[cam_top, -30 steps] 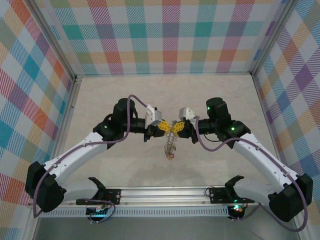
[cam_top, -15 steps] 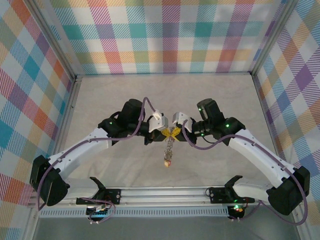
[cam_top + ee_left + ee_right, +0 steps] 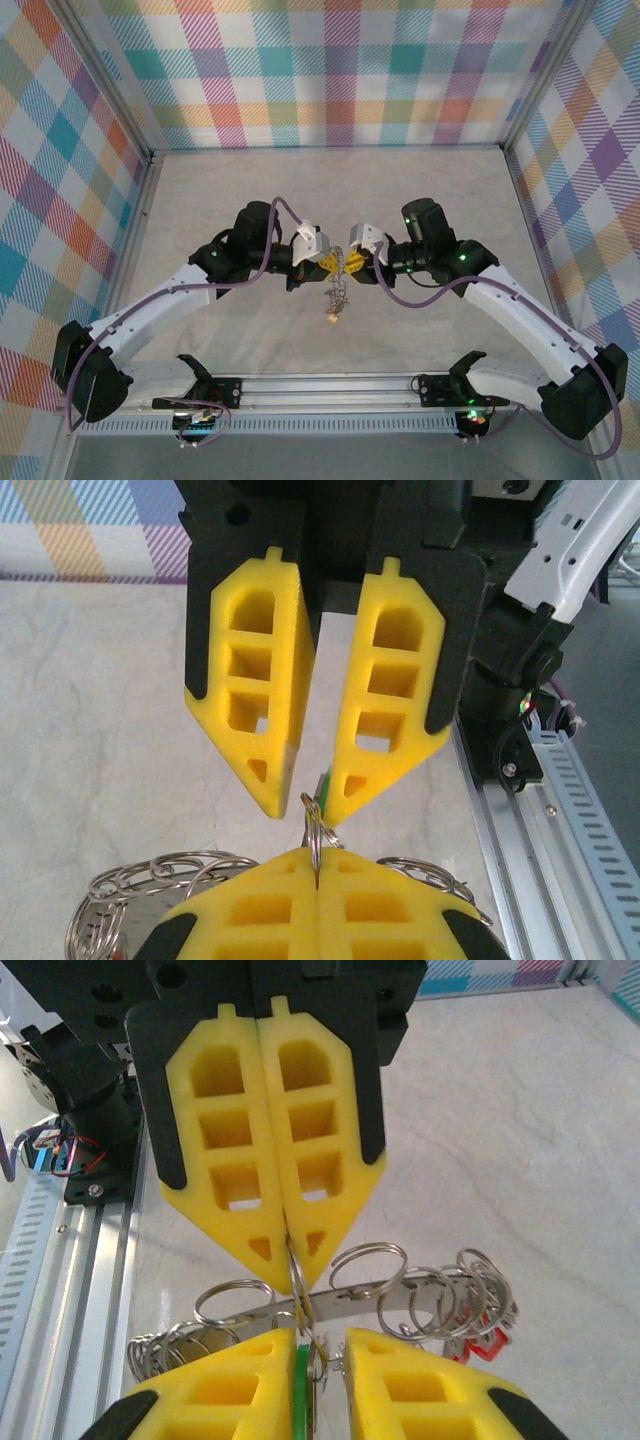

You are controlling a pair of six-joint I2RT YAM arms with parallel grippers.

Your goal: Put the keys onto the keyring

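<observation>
Pale marbled table (image 3: 200, 200) inside a plaid-walled enclosure. At the near edge, a metal rail (image 3: 340, 385) carries both arm bases. Both arms reach inward and their yellow-fingered grippers meet tip to tip above mid-table. Left gripper (image 3: 322, 264): jaws fully closed, fingers pressed flat together, and pinching the thin silver keyring (image 3: 294, 1272), which shows edge-on at the fingertips. Right gripper (image 3: 352, 262): jaws parted by a narrow gap. A green tag (image 3: 301, 1390) and a strand of ring wire sit in that gap, against the inner face of one finger. Whether the tag is clamped cannot be told. In the left wrist view the keyring (image 3: 314, 825) rises from the closed left fingers to the tips of the right gripper (image 3: 300, 800), which stand apart. The keys (image 3: 337, 295) hang as a bunch directly below the two grippers, clear of the table. In the right wrist view the bunch shows as many small silver rings with red tags (image 3: 470, 1340) behind. The plaid wall (image 3: 330, 70) closes off the far side.
</observation>
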